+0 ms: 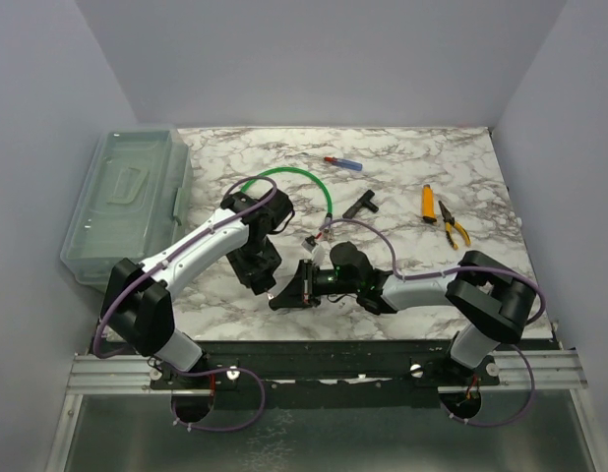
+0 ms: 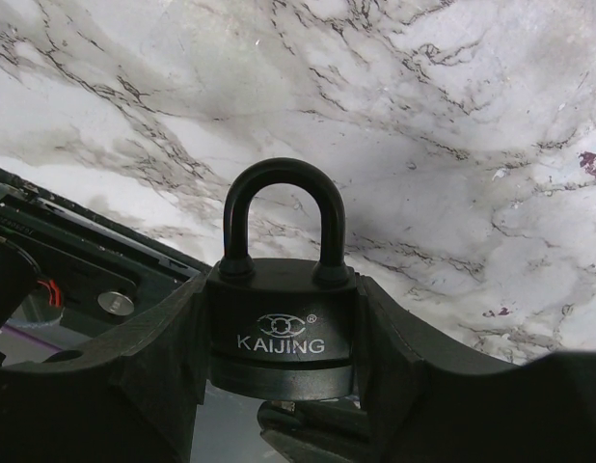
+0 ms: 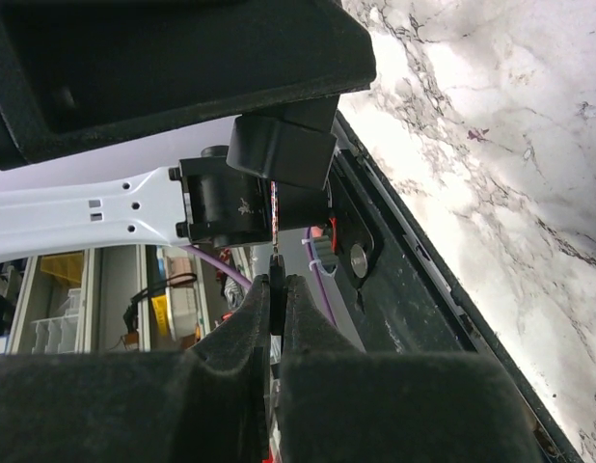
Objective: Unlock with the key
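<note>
A black KAIJING padlock [image 2: 282, 333] with its shackle [image 2: 279, 183] closed is clamped between the fingers of my left gripper [image 2: 282, 386], above the table's front edge [image 1: 284, 339]. My right gripper [image 3: 277, 289] is shut on the key's black head. The thin key blade [image 3: 276, 222] is roughly level and meets the underside of the padlock [image 3: 279, 154]. I cannot tell how deep it sits. In the top view both grippers meet near the front middle, the left gripper [image 1: 260, 267] to the left and the right gripper [image 1: 296, 287] beside it.
A clear plastic box [image 1: 127, 202] stands at the left. A green cable [image 1: 294, 175], a blue-red marker [image 1: 343, 163], a black T-shaped tool [image 1: 361, 205], an orange knife [image 1: 428, 202] and yellow pliers [image 1: 454, 224] lie further back.
</note>
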You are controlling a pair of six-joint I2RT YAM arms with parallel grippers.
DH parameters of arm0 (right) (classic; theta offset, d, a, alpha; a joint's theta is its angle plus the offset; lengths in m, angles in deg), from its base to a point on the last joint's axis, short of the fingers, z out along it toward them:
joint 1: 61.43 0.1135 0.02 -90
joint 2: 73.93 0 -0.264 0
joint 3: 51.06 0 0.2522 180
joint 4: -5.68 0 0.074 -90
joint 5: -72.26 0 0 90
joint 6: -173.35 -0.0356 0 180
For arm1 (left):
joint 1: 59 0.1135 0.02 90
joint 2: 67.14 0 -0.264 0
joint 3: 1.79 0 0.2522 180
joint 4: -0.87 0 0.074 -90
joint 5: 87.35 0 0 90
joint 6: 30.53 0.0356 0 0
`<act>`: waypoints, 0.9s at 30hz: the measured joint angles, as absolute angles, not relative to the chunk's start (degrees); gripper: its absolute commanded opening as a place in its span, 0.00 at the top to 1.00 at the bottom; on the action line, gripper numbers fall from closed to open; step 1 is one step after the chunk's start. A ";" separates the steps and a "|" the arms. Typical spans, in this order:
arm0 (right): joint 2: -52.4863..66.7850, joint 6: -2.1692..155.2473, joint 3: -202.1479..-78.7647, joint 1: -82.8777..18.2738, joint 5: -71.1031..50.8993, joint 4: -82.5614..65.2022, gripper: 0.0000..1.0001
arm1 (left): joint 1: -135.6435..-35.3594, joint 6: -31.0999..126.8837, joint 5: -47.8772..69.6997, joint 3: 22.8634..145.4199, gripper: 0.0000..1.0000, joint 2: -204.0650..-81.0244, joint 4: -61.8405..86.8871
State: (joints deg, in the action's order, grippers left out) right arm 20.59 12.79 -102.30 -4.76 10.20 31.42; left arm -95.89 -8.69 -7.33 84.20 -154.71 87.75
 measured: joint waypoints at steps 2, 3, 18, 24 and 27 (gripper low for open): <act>20.68 12.90 -102.32 -4.72 10.20 31.42 1.00 | -95.89 -8.69 -7.44 83.72 1.00 -154.07 87.71; 20.68 12.92 -102.34 -4.72 10.18 31.42 1.00 | -95.89 -8.69 -7.46 83.61 1.00 -153.88 87.62; 20.94 13.20 -102.38 -4.72 10.00 31.71 1.00 | -95.89 -8.69 -8.57 82.76 1.00 -152.52 86.68; 22.12 12.42 -102.80 -4.72 10.51 32.97 1.00 | -95.89 -8.69 -9.01 82.14 1.00 -151.98 85.78; 22.21 12.24 -103.30 -4.72 10.88 33.37 1.00 | -95.91 -8.69 -9.01 81.53 1.00 -150.99 85.10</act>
State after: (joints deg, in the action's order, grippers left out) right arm 22.21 12.24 -103.30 -4.72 10.88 33.37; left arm -95.91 -8.69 -9.01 81.53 -150.99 85.10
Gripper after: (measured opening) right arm 0.026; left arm 0.570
